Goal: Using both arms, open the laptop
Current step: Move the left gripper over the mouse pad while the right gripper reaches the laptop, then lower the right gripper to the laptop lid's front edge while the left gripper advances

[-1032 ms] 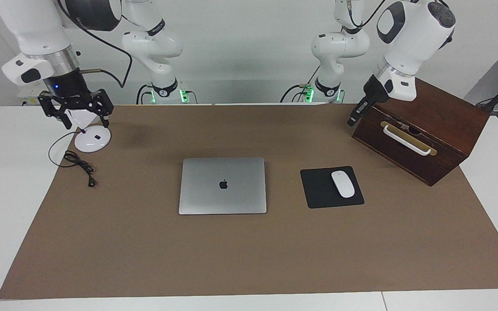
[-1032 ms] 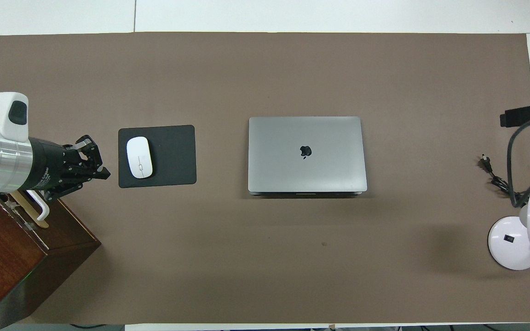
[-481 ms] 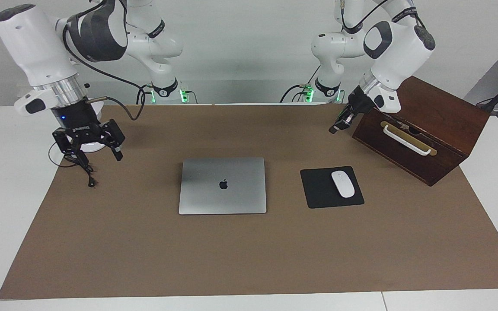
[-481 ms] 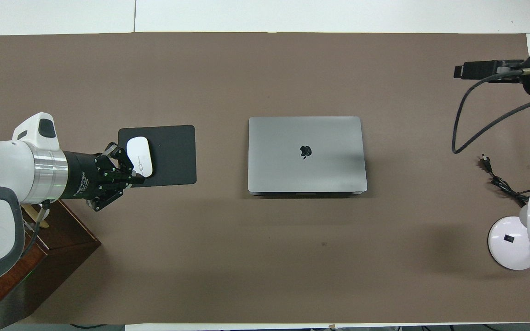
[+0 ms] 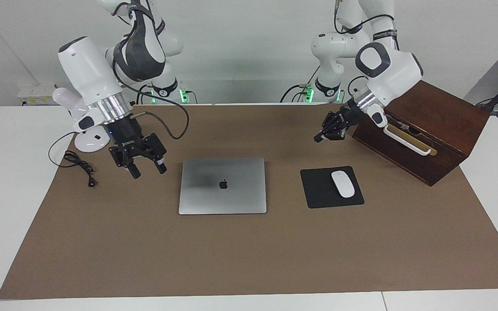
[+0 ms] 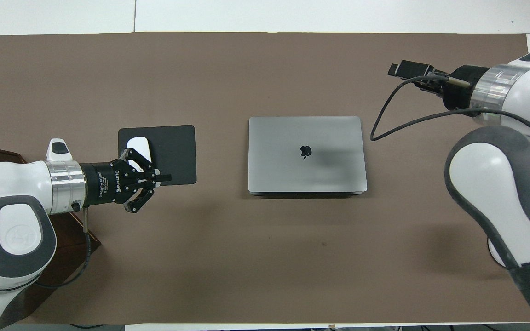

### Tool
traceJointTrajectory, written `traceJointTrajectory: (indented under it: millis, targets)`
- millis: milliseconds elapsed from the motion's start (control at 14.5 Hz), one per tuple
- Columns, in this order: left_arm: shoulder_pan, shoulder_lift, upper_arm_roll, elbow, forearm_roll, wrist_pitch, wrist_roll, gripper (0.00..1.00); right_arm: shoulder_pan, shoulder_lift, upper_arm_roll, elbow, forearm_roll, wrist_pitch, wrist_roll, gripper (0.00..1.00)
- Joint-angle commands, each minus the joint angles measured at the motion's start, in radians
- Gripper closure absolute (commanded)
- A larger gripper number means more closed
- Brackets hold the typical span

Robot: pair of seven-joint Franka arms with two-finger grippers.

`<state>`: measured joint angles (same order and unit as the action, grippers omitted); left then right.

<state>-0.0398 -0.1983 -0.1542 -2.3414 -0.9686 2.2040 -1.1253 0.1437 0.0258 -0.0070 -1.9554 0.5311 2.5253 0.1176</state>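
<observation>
Flanking laptop (image 5: 222, 185): mousepad (image 5: 323, 189) (mouse (image 5: 343, 184) atop), cable (image 5: 80, 166).

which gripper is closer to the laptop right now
The right. The right gripper hangs open just off the closed laptop's edge; the shut left gripper is over the mousepad, clearly farther off.

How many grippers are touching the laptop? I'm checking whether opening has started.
0. The left gripper, shut, hangs over the mousepad near the wooden box; the right gripper, open, hangs beside the closed laptop.
</observation>
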Motion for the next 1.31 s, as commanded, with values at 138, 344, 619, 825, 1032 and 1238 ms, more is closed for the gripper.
traceJointTrajectory:
  millis: [138,344,619,825,1032,1238]
  targets:
    - [-0.135,0.039,0.008,-0.084,-0.229,0.196,-0.062,1.00,0.040,-0.089,0.037,-0.186,0.111,0.153,0.100,0.00]
    - [-0.207,0.068,0.008,-0.090,-0.316,0.284,-0.064,1.00,0.043,-0.121,0.106,-0.247,0.129,0.207,0.232,0.00]
    - [-0.259,0.109,0.008,-0.090,-0.407,0.341,-0.062,1.00,0.045,-0.144,0.218,-0.307,0.129,0.269,0.494,0.00]
    - [-0.272,0.134,0.008,-0.098,-0.534,0.362,-0.062,1.00,0.047,-0.132,0.272,-0.370,0.129,0.383,0.545,0.00]
    - [-0.334,0.163,0.008,-0.099,-0.625,0.410,-0.056,1.00,0.060,-0.132,0.277,-0.388,0.129,0.398,0.548,0.00]
    - [-0.388,0.184,0.008,-0.098,-0.694,0.457,-0.041,1.00,0.070,-0.127,0.286,-0.424,0.132,0.452,0.565,0.00]
